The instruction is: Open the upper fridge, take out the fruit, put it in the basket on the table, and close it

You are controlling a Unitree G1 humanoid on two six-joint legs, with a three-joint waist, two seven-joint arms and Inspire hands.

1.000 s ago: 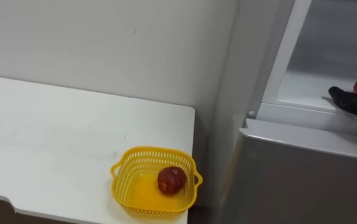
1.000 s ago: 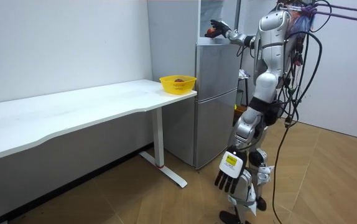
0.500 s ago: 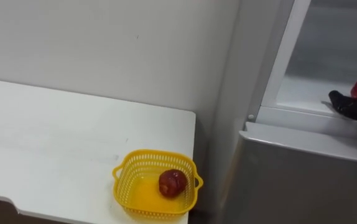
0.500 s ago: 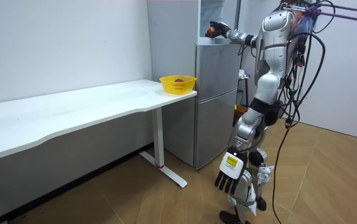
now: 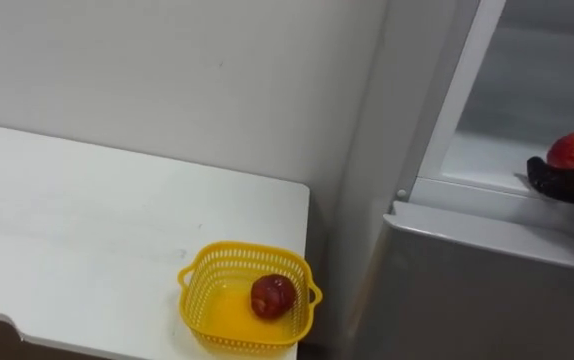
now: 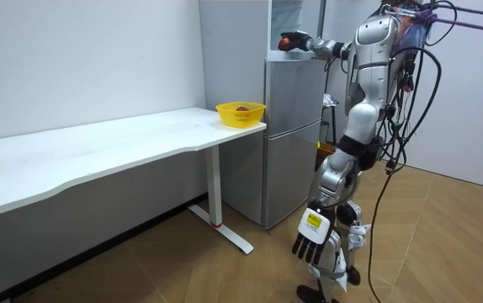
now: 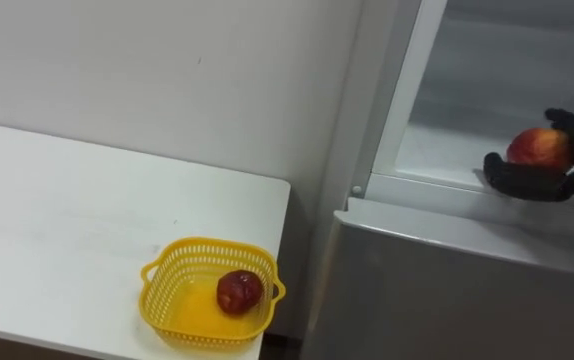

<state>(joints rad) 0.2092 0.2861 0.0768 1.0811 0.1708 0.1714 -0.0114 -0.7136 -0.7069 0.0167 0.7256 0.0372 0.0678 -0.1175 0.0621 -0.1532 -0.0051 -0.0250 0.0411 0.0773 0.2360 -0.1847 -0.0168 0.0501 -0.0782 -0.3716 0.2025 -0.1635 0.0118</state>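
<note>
Cupping a red apple [image 7: 537, 147] in the right hand [image 7: 527, 182], fingers curled under and round it, at the front sill of the fridge's upper compartment [image 7: 437, 140]. Held low at the sill, probably for a straight pull out of the fridge. Left of the fridge, on the surface [image 5: 87, 210] corner nearest it: a yellow basket [image 5: 202, 300] with a dark red fruit [image 5: 271, 296] inside, likely the drop-off point. To the room view's right of the fridge, low by the leg: left hand [image 6: 309, 244], fingers hanging loose, empty. Not determinable: contact between apple and fridge shelf. Cut off: compartment top, right forearm.
</note>
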